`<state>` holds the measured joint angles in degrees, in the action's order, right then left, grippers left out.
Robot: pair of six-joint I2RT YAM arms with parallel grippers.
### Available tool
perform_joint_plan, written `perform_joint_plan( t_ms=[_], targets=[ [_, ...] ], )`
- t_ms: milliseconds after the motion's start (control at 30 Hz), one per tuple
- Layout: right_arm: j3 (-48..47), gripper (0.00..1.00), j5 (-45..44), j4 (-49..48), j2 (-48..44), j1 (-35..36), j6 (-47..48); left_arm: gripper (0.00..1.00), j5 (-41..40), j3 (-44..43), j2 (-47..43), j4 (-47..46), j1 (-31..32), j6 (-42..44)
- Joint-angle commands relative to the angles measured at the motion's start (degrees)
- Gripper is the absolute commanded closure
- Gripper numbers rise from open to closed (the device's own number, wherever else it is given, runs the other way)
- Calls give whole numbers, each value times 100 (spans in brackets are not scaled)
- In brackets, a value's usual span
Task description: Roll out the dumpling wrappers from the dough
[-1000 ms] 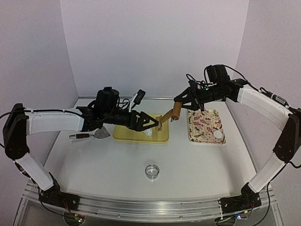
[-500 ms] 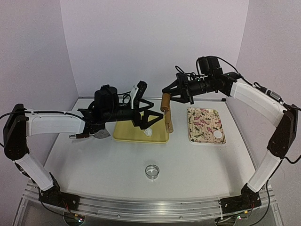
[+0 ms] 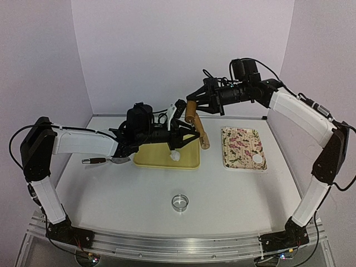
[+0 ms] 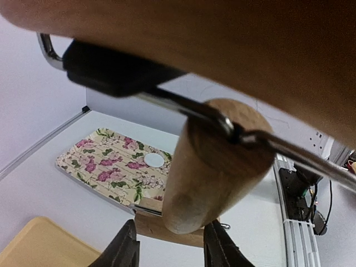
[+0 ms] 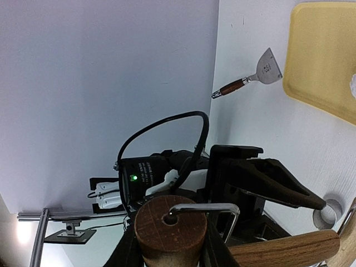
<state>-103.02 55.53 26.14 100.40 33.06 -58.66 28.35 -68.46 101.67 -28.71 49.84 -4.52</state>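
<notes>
A wooden rolling pin hangs tilted above the back of the yellow board. My right gripper is shut on its upper handle. My left gripper is at the lower handle, which lies just beyond its open fingertips. A gap shows beside one finger, and there is no grip yet. A white lump of dough sits on the board. One dumpling wrapper, a small white disc, lies on the floral tray.
A shiny ring cutter stands at the front centre of the table. A metal scraper with a wooden handle lies left of the board, also seen in the right wrist view. Walls close the back and both sides.
The right arm carried the rolling pin left and higher, turning it steeper. The left gripper rose from the board to the pin's lower handle and its jaws narrowed.
</notes>
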Motion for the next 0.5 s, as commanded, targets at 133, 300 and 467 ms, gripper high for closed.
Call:
perform_joint_plan(
  t_ms=[133,300,467],
  targets=[
    [-246,100,275,-381,80,126,-154,39,-331,-77,36,-814,101,38],
    [-265,100,224,-383,75,123,-150,56,-394,-95,30,-726,98,60],
    [-96,100,75,-382,-51,42,-76,69,-689,204,-217,-515,98,74]
  ],
)
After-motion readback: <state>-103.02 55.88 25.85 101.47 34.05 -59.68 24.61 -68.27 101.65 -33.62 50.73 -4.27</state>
